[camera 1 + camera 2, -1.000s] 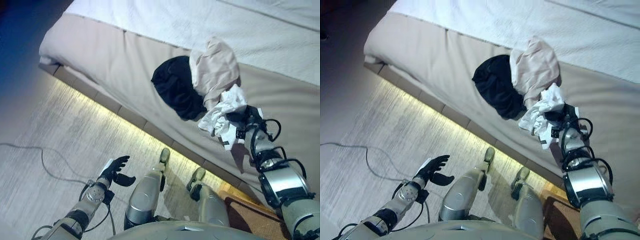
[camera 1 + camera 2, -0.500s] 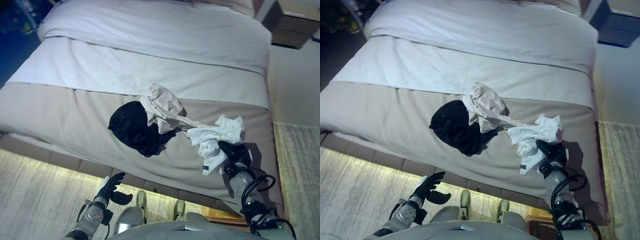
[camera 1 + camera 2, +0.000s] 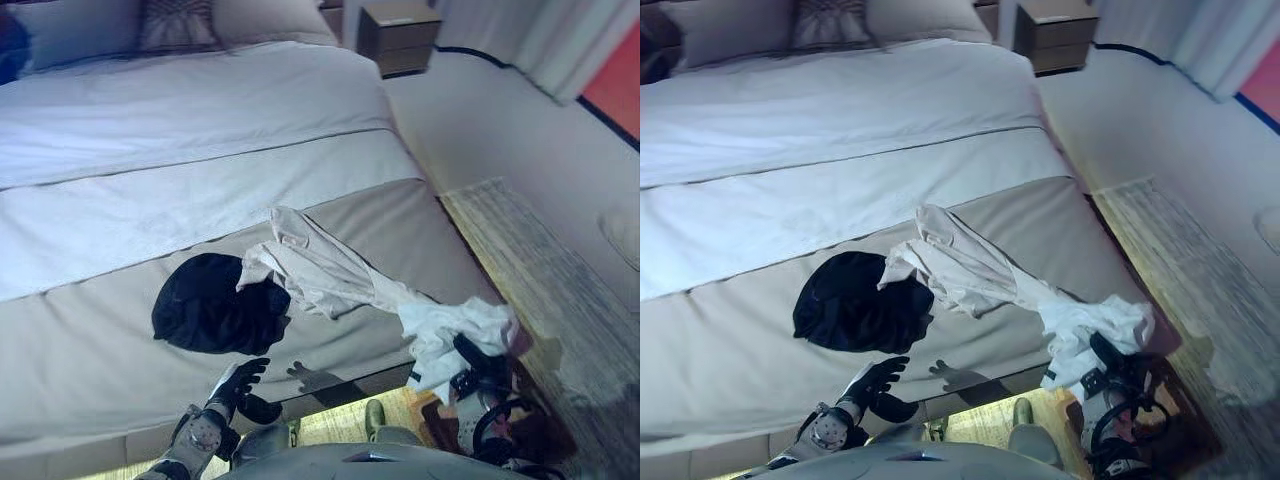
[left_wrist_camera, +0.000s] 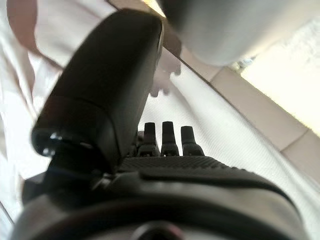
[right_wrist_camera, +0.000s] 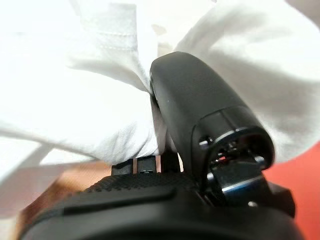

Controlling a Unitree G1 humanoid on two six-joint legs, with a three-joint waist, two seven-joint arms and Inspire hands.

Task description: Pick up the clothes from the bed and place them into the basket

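My right hand (image 3: 478, 358) is shut on a white garment (image 3: 450, 325) and holds it past the bed's foot corner. In the right wrist view the thumb (image 5: 200, 100) presses the white cloth (image 5: 75, 100) against curled fingers. A beige garment (image 3: 320, 270) trails from the white one and stretches back across the bed's beige runner. A black garment (image 3: 210, 305) lies crumpled on the runner beside it. A brown basket (image 3: 1175, 430) shows partly under my right arm. My left hand (image 3: 240, 385) is open and empty, low by the bed's edge; it also shows in the left wrist view (image 4: 165, 170).
The bed (image 3: 200, 130) has white sheets and a patterned pillow (image 3: 175, 22) at its head. A wooden nightstand (image 3: 400, 35) stands beyond it. A striped rug (image 3: 540, 260) lies on the floor to the right, with curtains (image 3: 530, 35) behind.
The camera has swung right. My right hand has carried the white garment right, off the bed's corner, and the beige garment has been dragged out long behind it. The black garment stayed.
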